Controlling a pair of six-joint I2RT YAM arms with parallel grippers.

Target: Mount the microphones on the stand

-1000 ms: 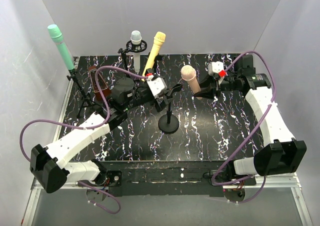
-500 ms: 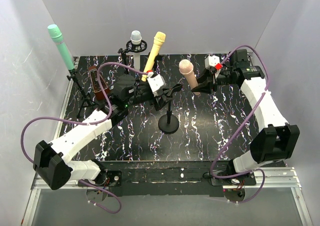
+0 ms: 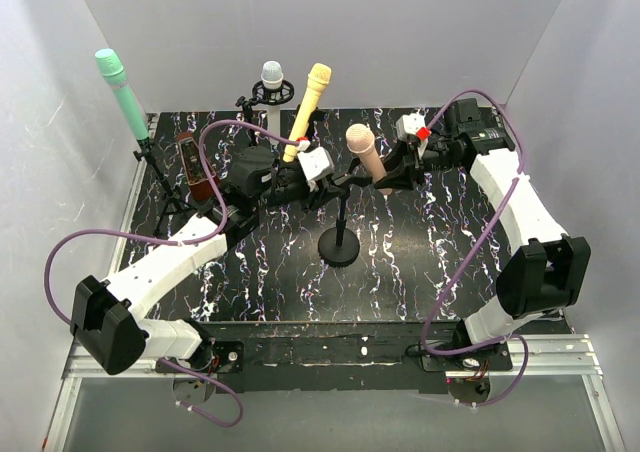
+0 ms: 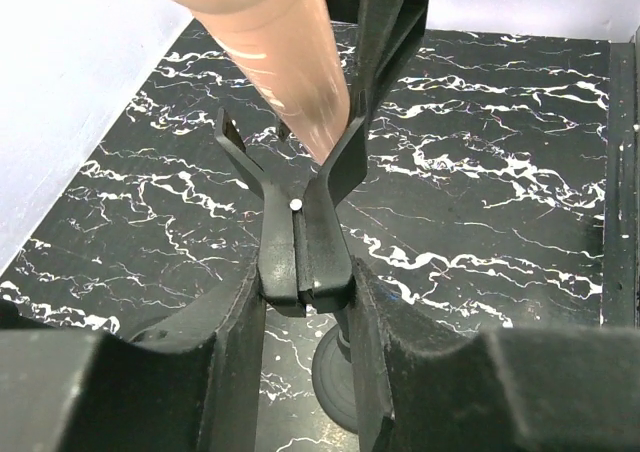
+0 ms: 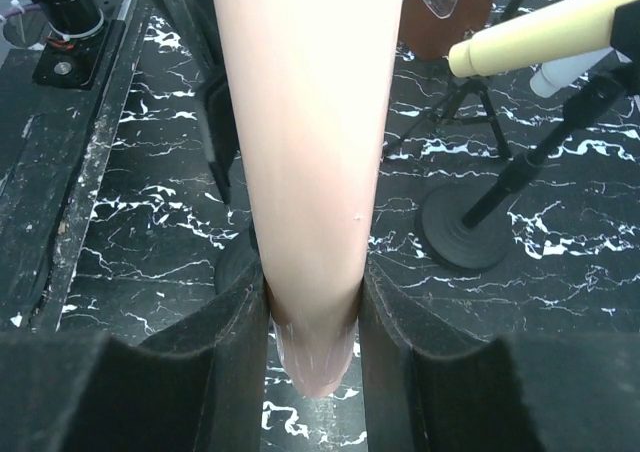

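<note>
Back row: mint green microphone (image 3: 122, 94), white microphone (image 3: 272, 75) and yellow microphone (image 3: 309, 102) fence my far side.
Left edge: tripod (image 3: 165, 197) and a brown object (image 3: 193, 167) crowd it.
Centre: my left gripper (image 4: 308, 282) squeezes the clip (image 4: 300, 187); my right gripper (image 5: 312, 322) holds the peach-pink microphone (image 5: 305, 122) in its mouth (no gap to spare).
Front: bare table (image 3: 430, 262) around the stand base (image 3: 338, 247), open passage.

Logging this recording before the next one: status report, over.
Left gripper shut on stand clip, clip spread open. Right gripper shut on pink microphone, tail entering clip. Path unobstructed.
</note>
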